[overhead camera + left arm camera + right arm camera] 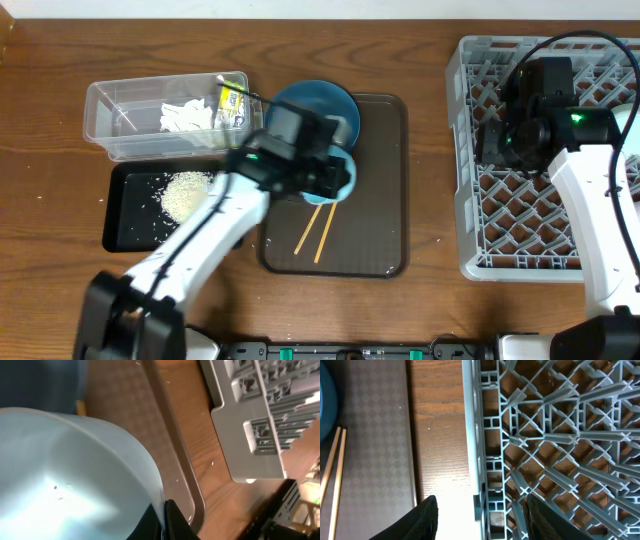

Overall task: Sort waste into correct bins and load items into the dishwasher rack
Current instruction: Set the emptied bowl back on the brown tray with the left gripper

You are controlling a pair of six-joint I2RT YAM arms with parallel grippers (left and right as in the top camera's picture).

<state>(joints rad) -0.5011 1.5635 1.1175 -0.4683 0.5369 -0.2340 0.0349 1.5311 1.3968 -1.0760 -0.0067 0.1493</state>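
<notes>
The left claw (332, 174) pinches the rim of the pale blue bowl (75, 475), with two dark fingertips (172, 520) showing at the edge. The bowl is over the left part of the brown tray (385, 200), just below the dark blue plate (318, 102). The bowl is clear of the tray. The two chopsticks (317, 231) lie side by side on the tray. Their long axis is a diagonal, and the upper ends point toward the bowl. The right claw (485, 520) is partly open above the left wall of the dishwasher rack (555, 435), which stands on the tabletop (442, 435).
</notes>
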